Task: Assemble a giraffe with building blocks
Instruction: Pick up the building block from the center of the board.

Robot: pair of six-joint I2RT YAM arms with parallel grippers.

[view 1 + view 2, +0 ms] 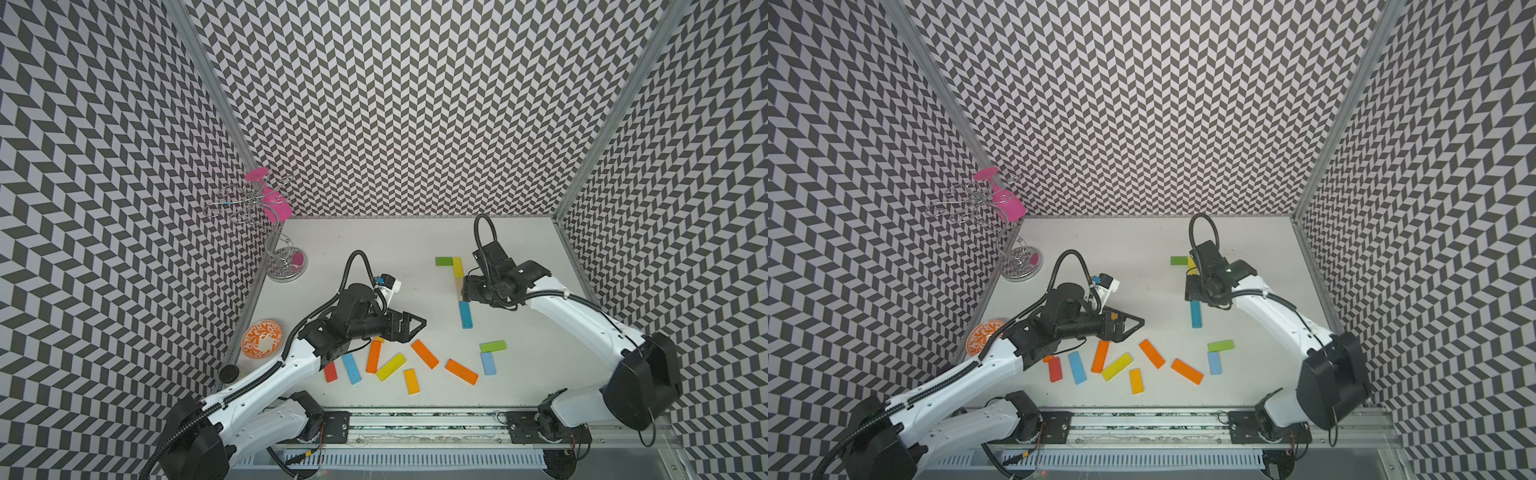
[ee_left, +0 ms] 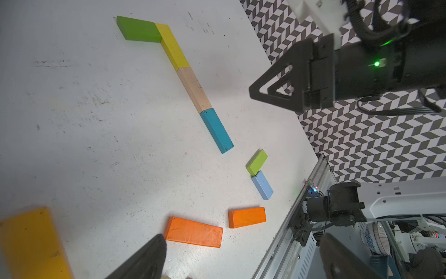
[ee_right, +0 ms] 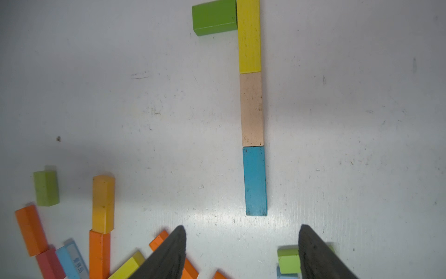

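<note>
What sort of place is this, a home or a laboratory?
Probably a robotics laboratory test cell: two white robot arms on a metal rail, a white table enclosed by black-and-white chevron-patterned walls, and small painted wooden blocks.

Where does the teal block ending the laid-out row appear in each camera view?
Top view: teal block, right of centre, near end of the row.
Top view: right of centre too, closer to the middle.
Left wrist: mid-frame, ending the diagonal row.
Right wrist: just ahead of the right gripper.
Shared landmark: the dark green block at the row's far end.
</note>
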